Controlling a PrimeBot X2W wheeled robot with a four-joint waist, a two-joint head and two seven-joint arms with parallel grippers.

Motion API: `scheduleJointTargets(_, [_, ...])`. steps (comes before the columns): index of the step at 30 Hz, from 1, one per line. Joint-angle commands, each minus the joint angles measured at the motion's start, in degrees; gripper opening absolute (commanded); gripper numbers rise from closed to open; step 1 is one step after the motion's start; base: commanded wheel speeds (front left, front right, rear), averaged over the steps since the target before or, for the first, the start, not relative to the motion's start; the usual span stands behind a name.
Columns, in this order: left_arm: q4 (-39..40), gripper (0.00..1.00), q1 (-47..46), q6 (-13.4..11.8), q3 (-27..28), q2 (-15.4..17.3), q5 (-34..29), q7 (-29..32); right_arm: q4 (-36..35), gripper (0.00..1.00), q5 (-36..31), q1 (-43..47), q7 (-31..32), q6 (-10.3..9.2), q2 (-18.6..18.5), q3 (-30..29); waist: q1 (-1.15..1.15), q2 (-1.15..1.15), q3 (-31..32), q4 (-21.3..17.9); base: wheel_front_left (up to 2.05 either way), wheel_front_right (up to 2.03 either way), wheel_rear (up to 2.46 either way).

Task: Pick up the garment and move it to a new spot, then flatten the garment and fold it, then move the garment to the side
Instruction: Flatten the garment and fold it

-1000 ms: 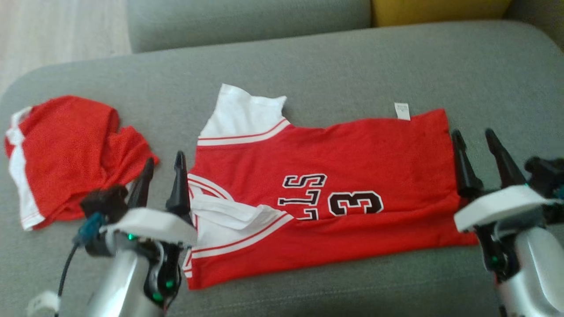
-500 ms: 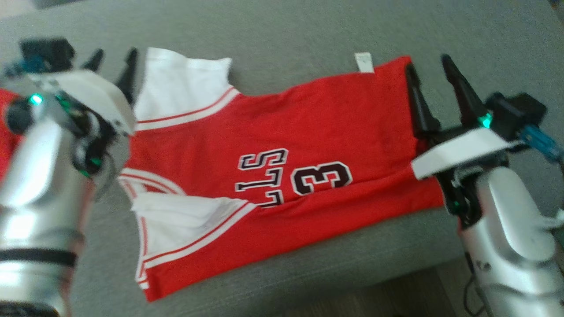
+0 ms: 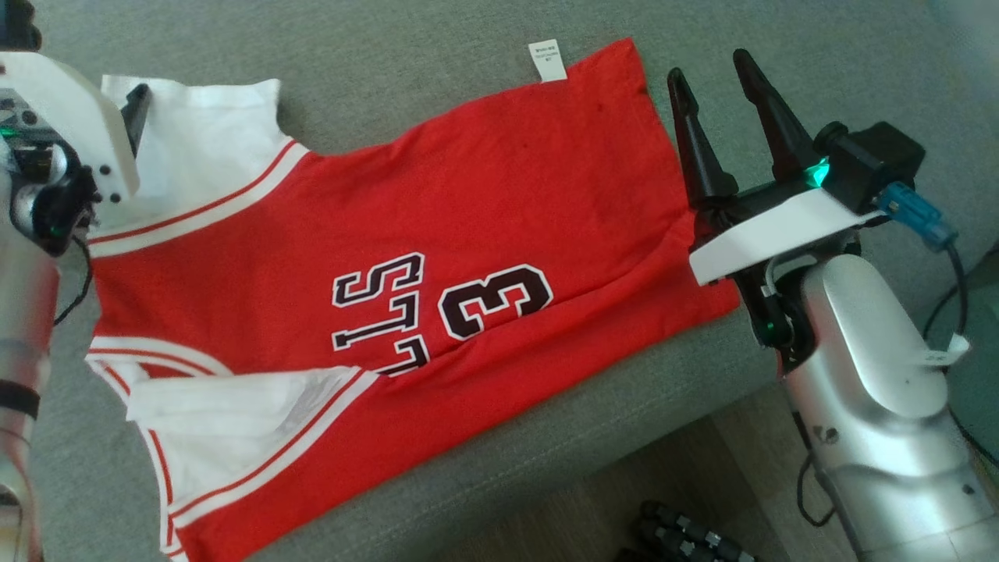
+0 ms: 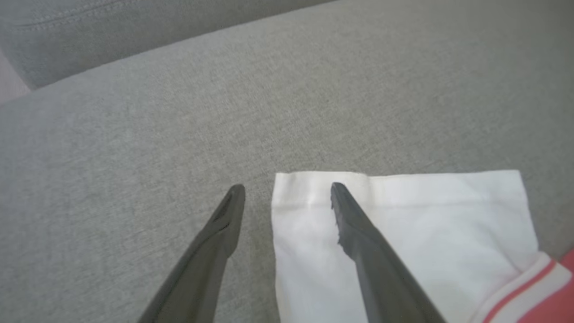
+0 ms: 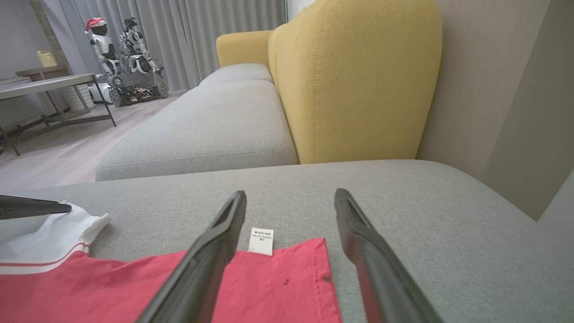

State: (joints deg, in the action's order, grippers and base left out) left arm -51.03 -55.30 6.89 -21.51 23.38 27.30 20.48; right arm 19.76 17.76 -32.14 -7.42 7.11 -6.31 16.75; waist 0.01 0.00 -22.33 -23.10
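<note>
Jersey (image 3: 507, 179) lies flattened on sofa (image 3: 390, 47), folding unfinished, left pincer (image 4: 287, 188) and right pincer (image 3: 710, 66) released, empty, at its far corners.

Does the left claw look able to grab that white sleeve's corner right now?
Probably yes: the left claw is open over the white sleeve, straddling its corner edge, nothing lying in between.

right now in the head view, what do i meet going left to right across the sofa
left tool → white sleeve → black letters → white label → right tool → blue plug
</note>
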Motion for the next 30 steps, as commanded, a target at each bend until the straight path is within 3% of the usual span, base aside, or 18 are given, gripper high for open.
scheduleJointTargets(1, [0.8,1.00,-3.4,0.2,0.7,3.3,-0.7,0.6,-1.2,1.00,0.6,-1.4,-0.8,0.37,0.5,0.9,-0.01,0.00,-0.3,-0.4,0.00,0.00,0.00])
scheduleJointTargets(5, [-0.3,1.00,-3.8,0.3,-0.6,3.4,-0.7,0.6,-0.2,1.00,0.7,-1.7,-1.1,0.37,0.4,1.0,-0.01,0.00,-0.6,-0.5,0.00,0.00,0.00])
scheduleJointTargets(6, [-0.6,0.18,-3.9,0.4,-0.9,3.3,-0.6,0.6,0.0,1.00,0.7,-1.9,-1.0,0.37,0.3,1.0,-0.01,0.00,-0.7,-0.4,0.00,0.00,0.00])
scheduleJointTargets(7, [-0.7,0.00,-4.0,0.4,-1.2,3.1,-0.4,0.6,0.3,1.00,0.7,-2.0,-1.0,0.37,0.2,0.9,-0.01,0.00,-0.8,-0.2,0.00,0.00,0.00])
scheduleJointTargets(18, [3.1,0.00,-4.7,0.6,-2.7,-0.1,2.1,-8.1,4.6,1.00,2.9,-5.8,4.1,0.37,-3.9,-1.4,-0.01,0.00,-0.2,7.0,0.00,0.00,0.00])
scheduleJointTargets(30, [15.3,0.00,2.3,0.3,-4.6,-3.1,4.1,-15.7,18.6,1.00,7.7,-13.4,16.9,0.37,-18.4,3.9,-0.01,0.00,0.3,18.8,0.00,0.00,0.00])
